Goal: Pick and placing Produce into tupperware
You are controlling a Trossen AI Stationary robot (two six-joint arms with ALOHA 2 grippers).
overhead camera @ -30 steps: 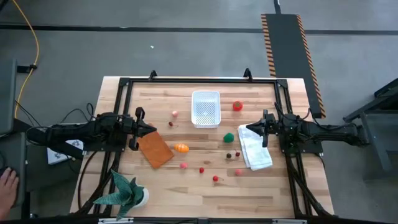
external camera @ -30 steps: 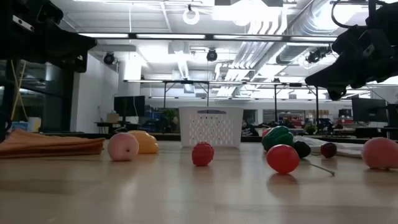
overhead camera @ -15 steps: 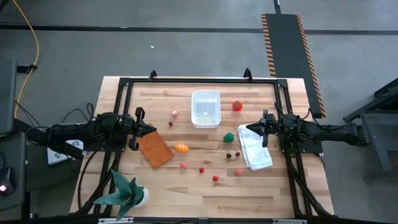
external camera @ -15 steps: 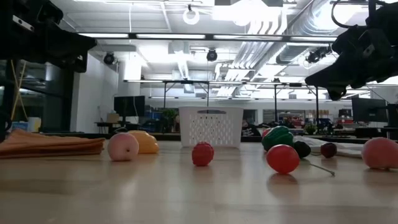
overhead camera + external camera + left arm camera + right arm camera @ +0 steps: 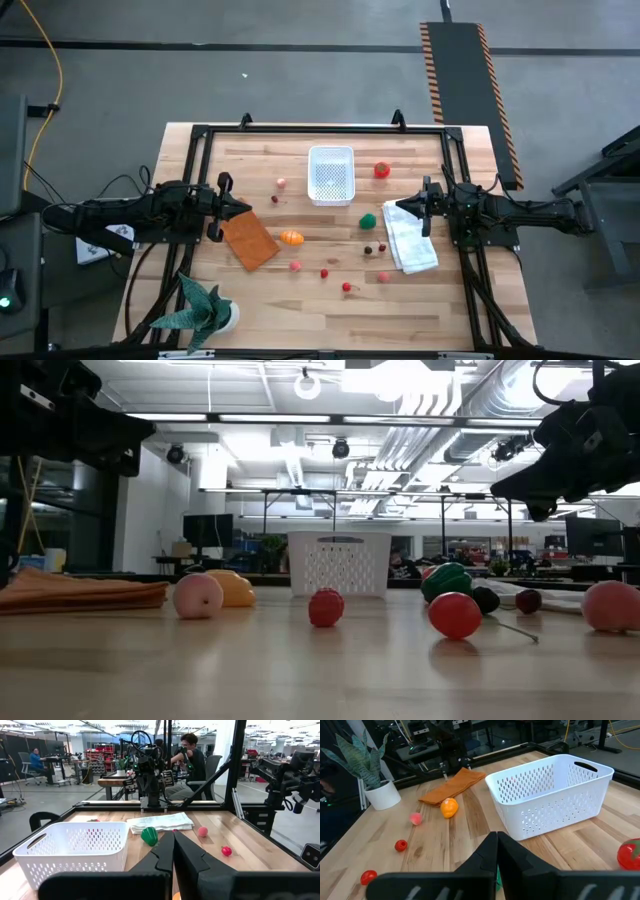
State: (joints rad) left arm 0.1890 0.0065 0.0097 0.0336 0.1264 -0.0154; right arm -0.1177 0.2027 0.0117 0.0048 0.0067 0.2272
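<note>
The tupperware (image 5: 331, 174), a white perforated tub, stands at the table's far middle. The produce lies loose around it. A red tomato (image 5: 381, 171) is to its right, with a green piece (image 5: 368, 220) and an orange carrot-like piece (image 5: 291, 238) nearer. Small red, pink and dark berries (image 5: 324, 272) are scattered toward the near edge. My left gripper (image 5: 245, 208) hovers shut at the table's left, over an orange-brown cloth. My right gripper (image 5: 388, 207) hovers shut at the right, over a white cloth. Both wrist views show the fingers closed on nothing (image 5: 173, 845) (image 5: 497, 845).
An orange-brown cloth (image 5: 249, 241) lies under the left gripper and a folded white cloth (image 5: 410, 240) under the right. A potted spiky plant (image 5: 205, 310) stands at the near left corner. A black frame (image 5: 320, 128) runs around the table. People sit in the room beyond (image 5: 192, 755).
A person's hand beside the table's left side has gone out of view. Both arms and everything on the table have kept still.
</note>
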